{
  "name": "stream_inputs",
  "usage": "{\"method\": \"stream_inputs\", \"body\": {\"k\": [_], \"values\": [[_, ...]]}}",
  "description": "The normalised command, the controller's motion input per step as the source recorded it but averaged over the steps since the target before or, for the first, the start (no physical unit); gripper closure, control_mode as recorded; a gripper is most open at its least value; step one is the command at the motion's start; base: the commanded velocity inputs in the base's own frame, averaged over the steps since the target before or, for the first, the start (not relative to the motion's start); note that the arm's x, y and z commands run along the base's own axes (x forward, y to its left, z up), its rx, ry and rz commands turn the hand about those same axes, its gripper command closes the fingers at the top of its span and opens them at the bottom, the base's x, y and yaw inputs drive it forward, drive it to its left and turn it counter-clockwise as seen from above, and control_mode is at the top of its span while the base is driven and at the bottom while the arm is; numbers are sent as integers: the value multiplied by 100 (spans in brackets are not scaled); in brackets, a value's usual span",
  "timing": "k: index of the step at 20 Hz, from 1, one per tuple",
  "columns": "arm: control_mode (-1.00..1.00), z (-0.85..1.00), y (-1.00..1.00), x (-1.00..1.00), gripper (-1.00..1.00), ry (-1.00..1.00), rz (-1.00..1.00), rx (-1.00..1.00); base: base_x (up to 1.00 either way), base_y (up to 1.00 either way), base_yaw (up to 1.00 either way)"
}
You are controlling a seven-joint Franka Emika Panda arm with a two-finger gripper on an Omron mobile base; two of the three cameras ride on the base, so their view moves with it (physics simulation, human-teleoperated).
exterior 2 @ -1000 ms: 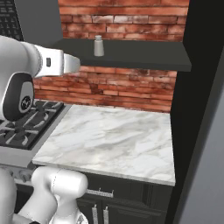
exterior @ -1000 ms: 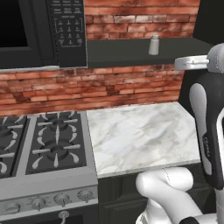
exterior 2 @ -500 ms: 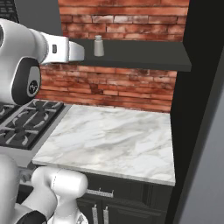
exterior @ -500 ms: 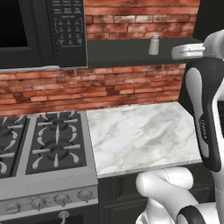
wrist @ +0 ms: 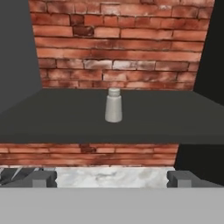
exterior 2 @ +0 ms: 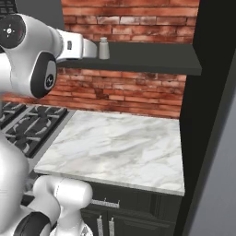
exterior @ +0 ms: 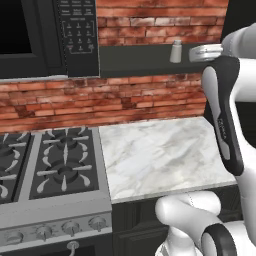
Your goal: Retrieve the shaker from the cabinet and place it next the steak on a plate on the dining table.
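Cabinet: I see a dark open cabinet [wrist: 52, 116] with one flat black shelf against a red brick wall [wrist: 118, 48]; the shelf carries a single item.
Shaker: the small light-grey shaker [wrist: 113, 105] stands upright near the middle of the shelf in my hand view, clear of the back wall. From the left base view it sits on the shelf [exterior: 175, 51] just left of the arm's raised end; from the right base view [exterior 2: 104, 48] it stands just beside the tip of the white forearm.
Pincer: my pincer [wrist: 111, 178] is spread wide and holds nothing; its two dark tips sit at the lower corners of the hand view, below the shelf edge, with the shaker straight ahead and apart from them.
Counter: a white veined marble counter [exterior 2: 115, 150] lies below the shelf, beside a gas stove [exterior: 50, 165].
Microwave: a black microwave [exterior: 50, 35] hangs left of the shelf, cut off by the frame.
Hard to make out: in both base views the arm hides the pincer tips.
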Motion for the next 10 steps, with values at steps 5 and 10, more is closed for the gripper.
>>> {"method": "stream_inputs", "body": {"k": [5,10], "values": [[-100,-1,-13,44,-100,0,0,0,0,0,0],[-100,-1,0,32,-100,0,0,0,0,0,0]]}}
